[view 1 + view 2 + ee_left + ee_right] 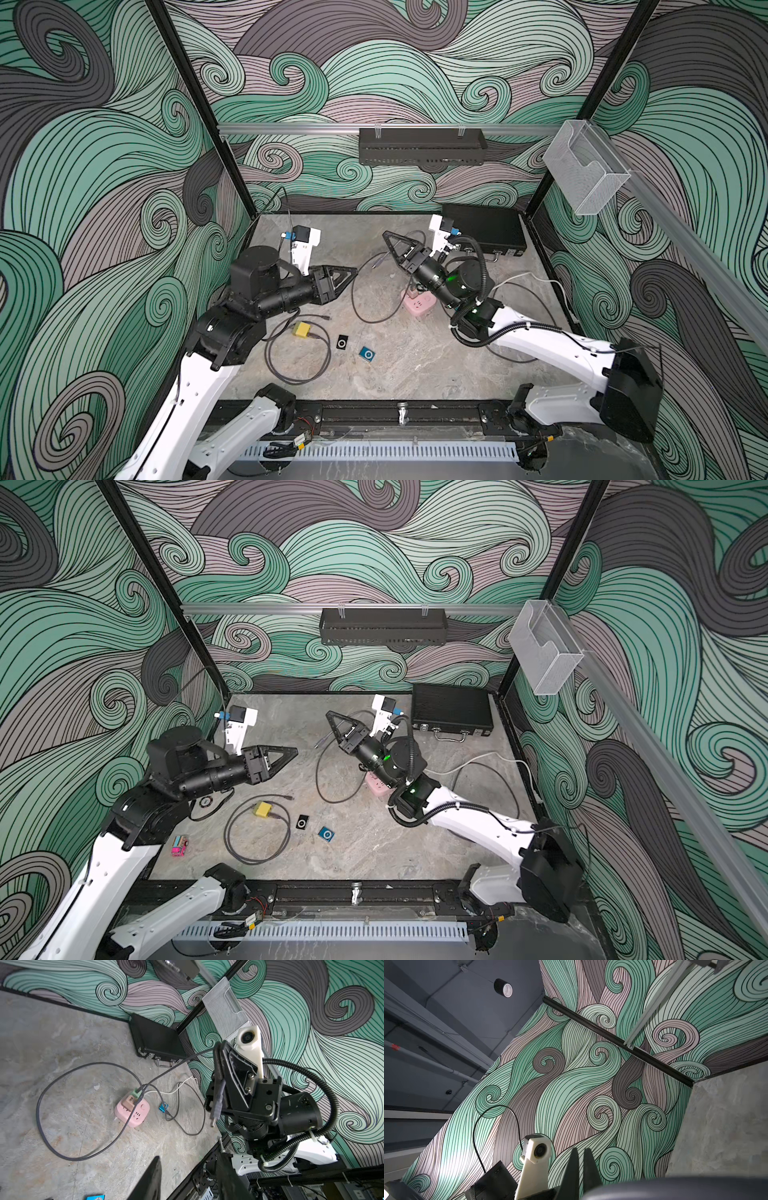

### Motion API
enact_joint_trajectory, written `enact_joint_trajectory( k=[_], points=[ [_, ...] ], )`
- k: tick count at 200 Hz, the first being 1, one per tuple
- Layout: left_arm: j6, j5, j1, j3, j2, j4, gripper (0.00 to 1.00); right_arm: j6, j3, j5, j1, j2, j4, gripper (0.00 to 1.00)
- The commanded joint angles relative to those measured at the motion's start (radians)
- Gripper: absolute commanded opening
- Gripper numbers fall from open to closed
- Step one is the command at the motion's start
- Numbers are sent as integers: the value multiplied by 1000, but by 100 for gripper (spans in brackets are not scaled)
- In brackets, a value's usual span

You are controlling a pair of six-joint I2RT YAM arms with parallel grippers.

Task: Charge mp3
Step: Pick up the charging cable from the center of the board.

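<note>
A black mp3 player [342, 343] [303, 822] and a blue mp3 player [367, 354] [326, 834] lie flat on the table near its front. My right gripper [386, 236] [330, 716] [581, 1151] is raised over the middle, shut on a grey cable [83, 1068]. The cable's plug [216, 1105] hangs free beside the fingers. The other end of the cable runs to the charger on a pink power strip [419, 308] [133, 1111]. My left gripper [354, 272] [295, 752] [189, 1156] hovers open and empty to the left, pointing at the right gripper.
A yellow block [301, 329] with a coiled dark cable lies left of the players. Another small blue device [163, 1107] on a thin cable sits beside the power strip. A black case [484, 228] lies at the back right, and a pink toy [179, 845] sits at the front left.
</note>
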Motion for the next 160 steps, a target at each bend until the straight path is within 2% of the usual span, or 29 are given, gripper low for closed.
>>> enact_joint_trajectory(
  k=[1,36,63,107,160],
  points=[
    [-2,-13,0,-14,18,55,41,-42,31,35,0,-11,-109,0],
    [-24,35,-1,-73,-4,185,38,10,48,76,0,1,-182,0],
    [-12,29,-2,-112,-34,255,37,31,114,76,0,6,-318,0],
    [3,66,-2,-163,-33,322,28,74,161,80,2,30,-372,0],
    [12,77,-4,-206,-16,412,25,105,236,75,5,71,-462,0]
  ],
)
